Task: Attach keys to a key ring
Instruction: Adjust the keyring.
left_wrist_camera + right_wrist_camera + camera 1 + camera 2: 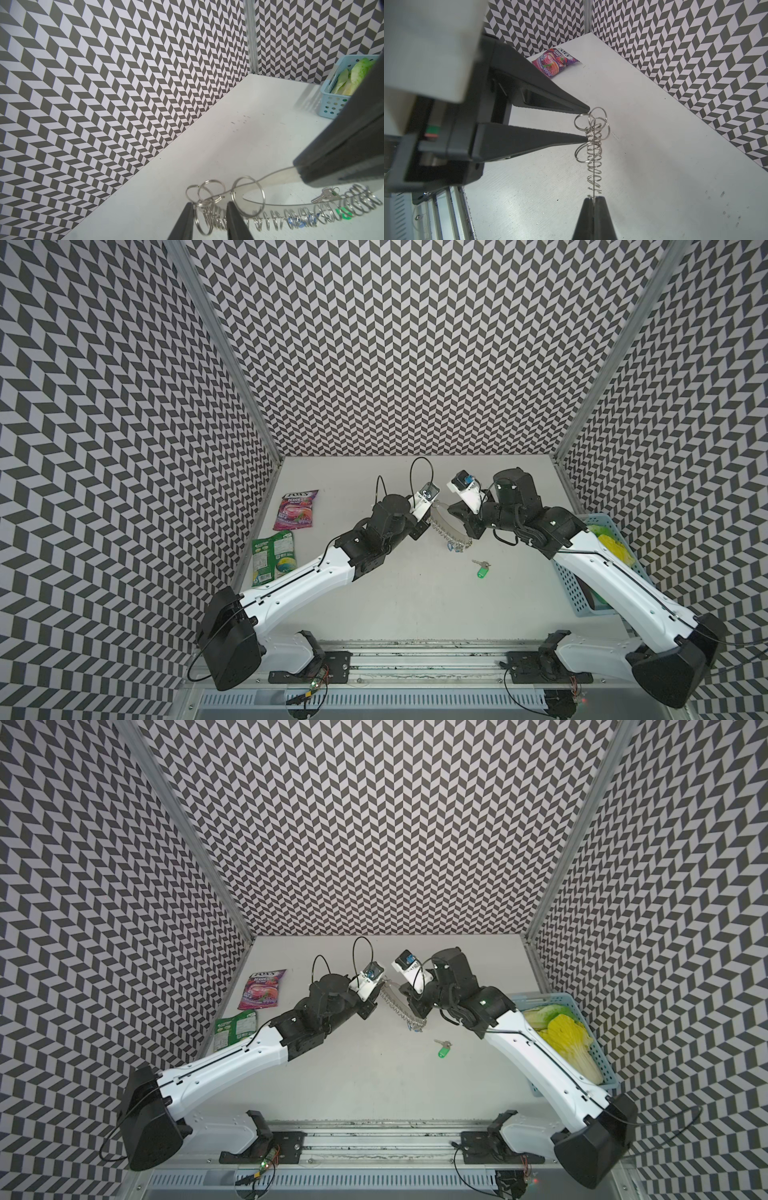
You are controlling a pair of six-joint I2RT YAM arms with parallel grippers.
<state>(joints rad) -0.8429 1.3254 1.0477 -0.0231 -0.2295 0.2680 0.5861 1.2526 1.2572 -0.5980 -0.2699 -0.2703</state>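
Read "BERRIES" on the purple candy bag, clearest in the right wrist view; cannot confirm the brand line above it. See print on the green packet in both top views, too small to read. Make out no writing on the green tag of the keys.

Locate the key ring mid-table, held between the two arms. Find the right gripper clenched on the plate, which shows edge-on there with its wire rings stacked in a line. Find the left gripper with jaws parted, straddling the ring cluster at the plate's far end, tips against the wires; cannot confirm a firm pinch.

Locate the keys flat on the table, near the plate's nearer end, apart from it and from both grippers. Note blue tags hanging at that nearer end.

See the keys also in the left wrist view, behind the fringe, along with the blue basket of leafy vegetable; get neither from the right wrist view. Get the green packet from the top views alone.
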